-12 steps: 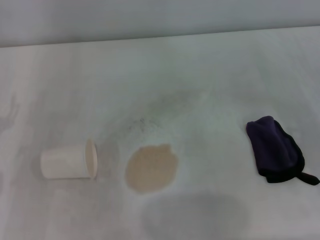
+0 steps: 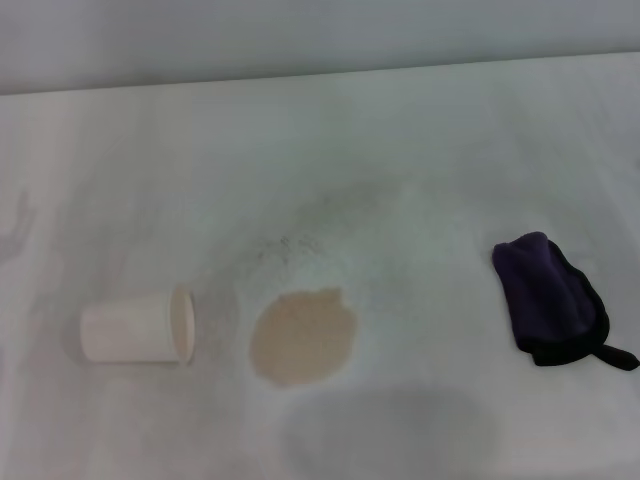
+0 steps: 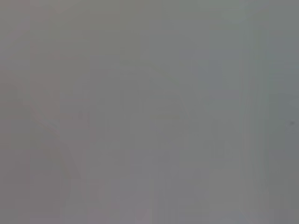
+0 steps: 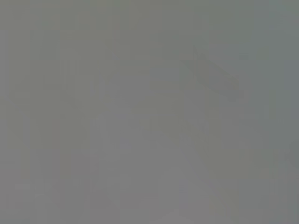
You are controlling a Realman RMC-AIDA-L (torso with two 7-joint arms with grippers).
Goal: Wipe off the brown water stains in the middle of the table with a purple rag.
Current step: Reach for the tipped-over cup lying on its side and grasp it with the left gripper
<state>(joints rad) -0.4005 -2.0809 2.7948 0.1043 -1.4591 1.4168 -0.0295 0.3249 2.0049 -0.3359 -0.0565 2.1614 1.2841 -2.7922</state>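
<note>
Light-brown puddle, the brown water stains [image 2: 303, 336], sits flat on the table [image 2: 420, 150], roundish with a ragged edge, near the front-middle of the head view. White paper cup [image 2: 137, 327] lies tipped on its side to the robot's left of the puddle, open mouth facing the puddle, near it but not touching. The purple rag [image 2: 550, 298] lies bunched on the robot's right side of the table, well apart from the puddle, dark purple with black edging and a black loop tail poking out toward the right edge. Faint grey smudges and small dark specks mark the white surface just behind the puddle. Neither gripper is in view in the head view, and both wrist views show only flat grey, so finger state can't be told.
</note>
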